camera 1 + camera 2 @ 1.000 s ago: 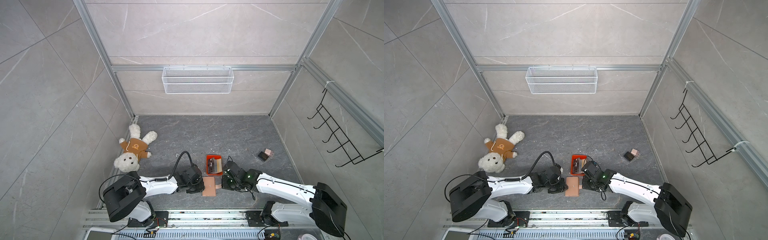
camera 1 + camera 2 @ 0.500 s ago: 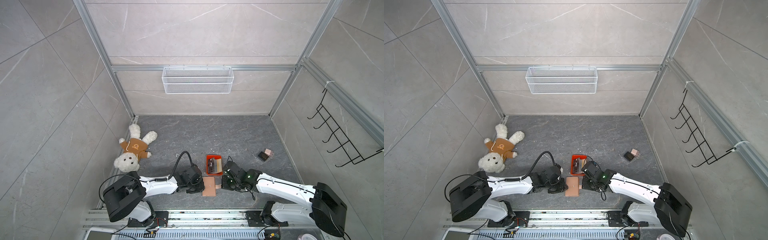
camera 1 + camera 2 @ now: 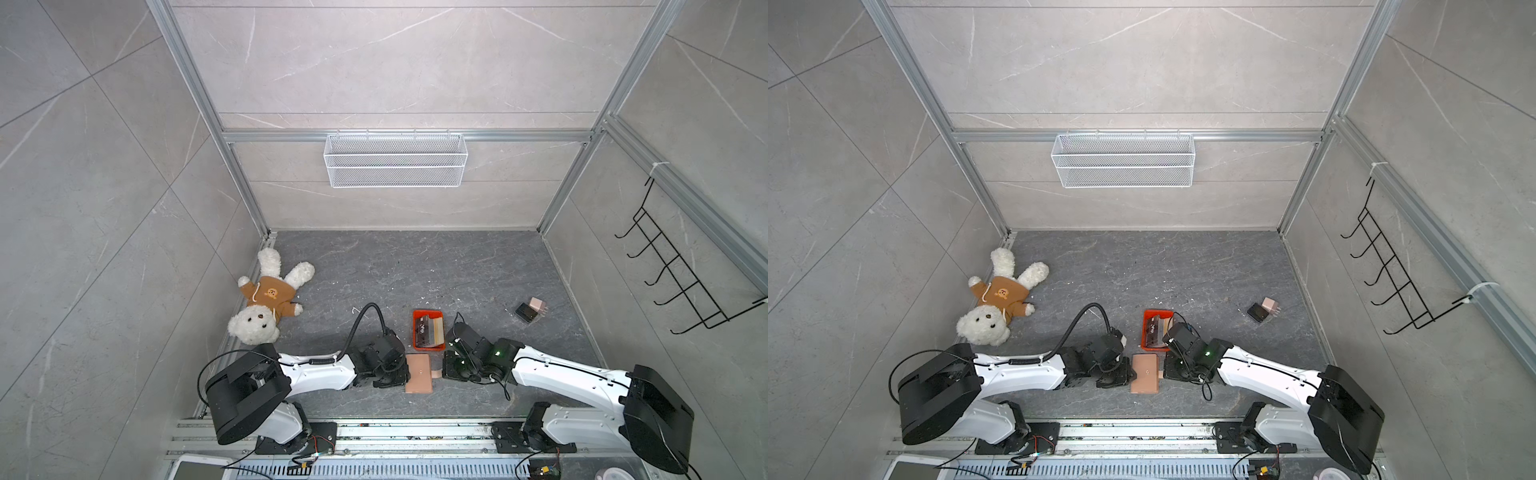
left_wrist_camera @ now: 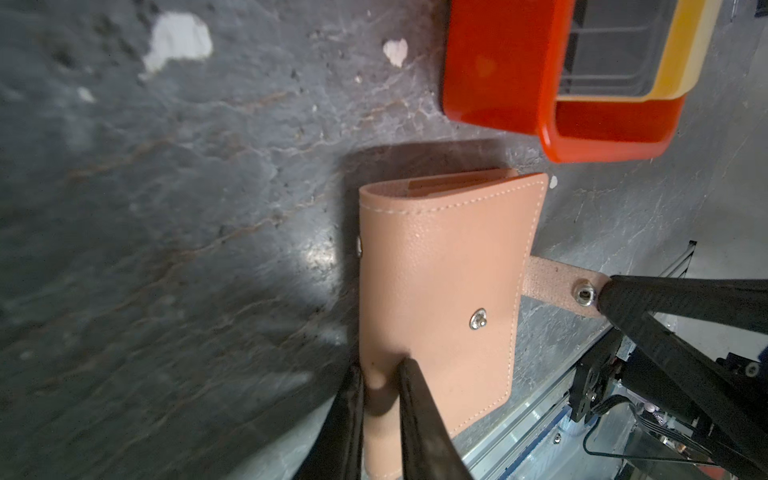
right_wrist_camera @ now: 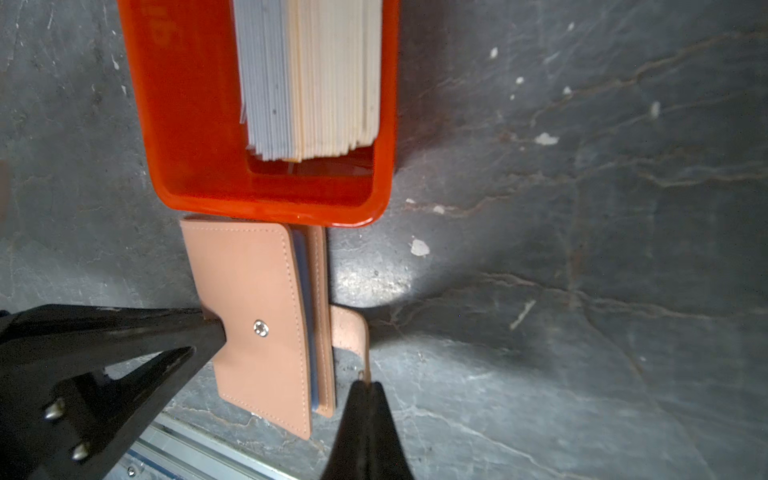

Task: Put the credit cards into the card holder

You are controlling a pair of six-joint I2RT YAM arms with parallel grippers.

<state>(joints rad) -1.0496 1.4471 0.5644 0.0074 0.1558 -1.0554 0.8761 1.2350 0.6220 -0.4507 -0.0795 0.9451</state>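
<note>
Two grippers hold the closed card holder [image 3: 419, 372] from opposite sides. It lies flat on the grey floor [image 3: 415, 270] by the near edge, just near of the orange tray [image 3: 427, 311] where the cards [image 5: 316, 75] stand packed on edge.

The left gripper [image 4: 379, 374] pinches the holder's folded left edge, its fingers closed across the fold, apparently to pin the booklet in place. The right gripper [image 5: 365, 380] has its fingers pressed together on the tip of the tab [image 5: 353, 328], which juts from the holder's right side. The snap is undone: the stud [image 4: 478, 320] sits bare on the cover, and the tab's socket is well clear of it. The opposed hold looks like the set-up for closing the holder, with one side anchored so that a pull on the tab does not drag the whole holder across the floor. The task seems to be at its closing step.

Much stays out of sight. In both top views the arms' black wrists cover the fingertips, and only the wrist views show the two grips. The bluish sleeves show edge on between the covers, so whether any already holds a card cannot be told. The tab's very tip is lost between the right fingers. The cards are too tightly stacked to count, and the tray's far end is cut off in both wrist views.
</note>
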